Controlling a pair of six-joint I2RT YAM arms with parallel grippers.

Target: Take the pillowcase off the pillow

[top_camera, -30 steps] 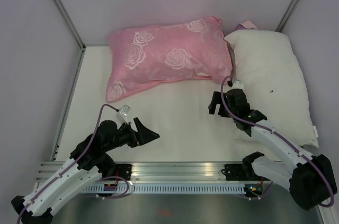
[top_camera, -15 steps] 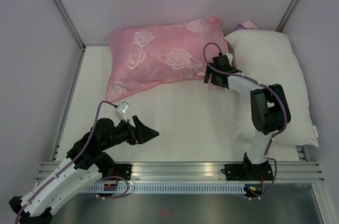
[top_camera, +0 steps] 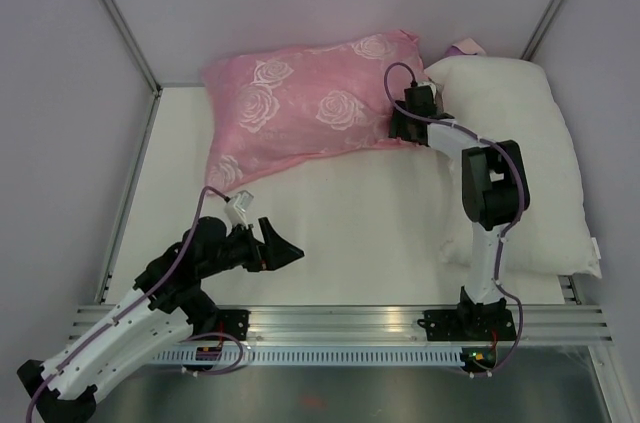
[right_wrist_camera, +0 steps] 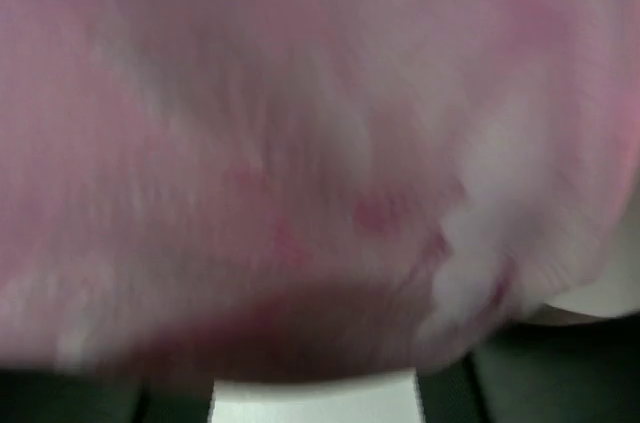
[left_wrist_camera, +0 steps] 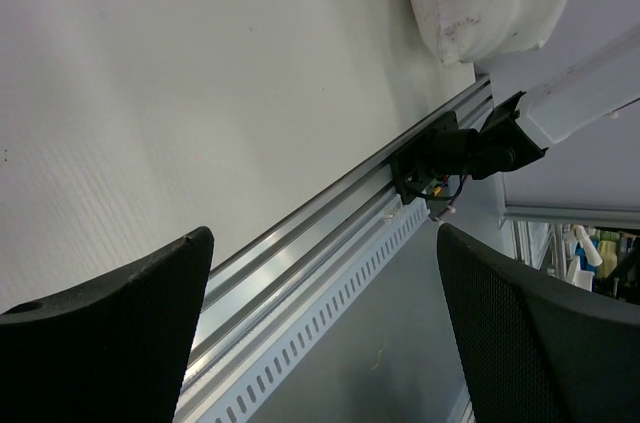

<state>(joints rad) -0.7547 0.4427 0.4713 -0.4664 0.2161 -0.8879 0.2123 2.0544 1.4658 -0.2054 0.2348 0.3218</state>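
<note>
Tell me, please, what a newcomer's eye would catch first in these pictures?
The pink pillowcase with pale roses lies at the far side of the table, and a bare white pillow lies along the right side. The right gripper is at the pillowcase's right end, its camera filled with blurred pink cloth. The left gripper hangs open and empty near the front left.
</note>
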